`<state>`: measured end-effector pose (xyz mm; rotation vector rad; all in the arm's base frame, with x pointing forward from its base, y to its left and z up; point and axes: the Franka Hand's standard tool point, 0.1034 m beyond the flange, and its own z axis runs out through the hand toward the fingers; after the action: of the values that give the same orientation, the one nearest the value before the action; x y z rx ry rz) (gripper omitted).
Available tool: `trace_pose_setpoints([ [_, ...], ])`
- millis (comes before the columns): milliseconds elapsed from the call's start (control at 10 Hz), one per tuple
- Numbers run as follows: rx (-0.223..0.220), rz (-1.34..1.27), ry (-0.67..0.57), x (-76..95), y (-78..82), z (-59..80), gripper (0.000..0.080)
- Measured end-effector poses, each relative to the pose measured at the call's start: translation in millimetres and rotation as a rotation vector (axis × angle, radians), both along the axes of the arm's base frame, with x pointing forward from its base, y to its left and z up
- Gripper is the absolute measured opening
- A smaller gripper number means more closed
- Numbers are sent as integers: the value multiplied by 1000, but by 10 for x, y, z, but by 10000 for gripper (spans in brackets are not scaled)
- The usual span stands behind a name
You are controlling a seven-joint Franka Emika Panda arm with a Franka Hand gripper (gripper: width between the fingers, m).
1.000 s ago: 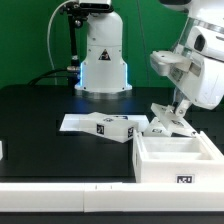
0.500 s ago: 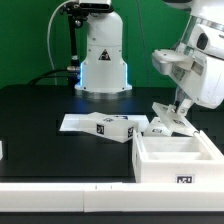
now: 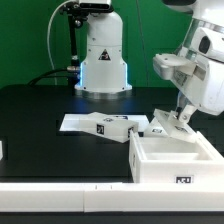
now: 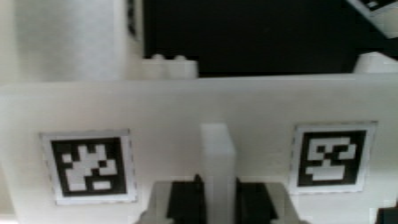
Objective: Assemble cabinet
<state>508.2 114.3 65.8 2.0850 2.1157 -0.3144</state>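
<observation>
the black table (image 3: 40, 120) carries everything. the cabinet box frame (image 3: 165, 172) lies open side up at the exterior view's right, probably so parts can be lowered into it. the marker board (image 3: 72, 123) lies flat mid-table, with a small tagged block (image 3: 108, 125) on or just beside it, likely waiting its turn. a tagged white panel (image 3: 160, 125) is held tilted just behind the frame's far rim, seemingly for lining up. the gripper (image 3: 179, 116) is clamped narrow on the panel's central ridge (image 4: 214, 150), a finger on each side.
</observation>
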Motion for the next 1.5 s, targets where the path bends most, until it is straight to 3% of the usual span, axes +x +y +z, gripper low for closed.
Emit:
trace_pose_setpoints([
  [400, -8, 1, -24, 389, -27, 6, 64],
  [900, -8, -2, -24, 397, -29, 5, 64],
  [1300, -16, -13, -51, 867, -69, -7, 64],
  [1500, -36, -22, -23, 871, -81, -5, 64],
])
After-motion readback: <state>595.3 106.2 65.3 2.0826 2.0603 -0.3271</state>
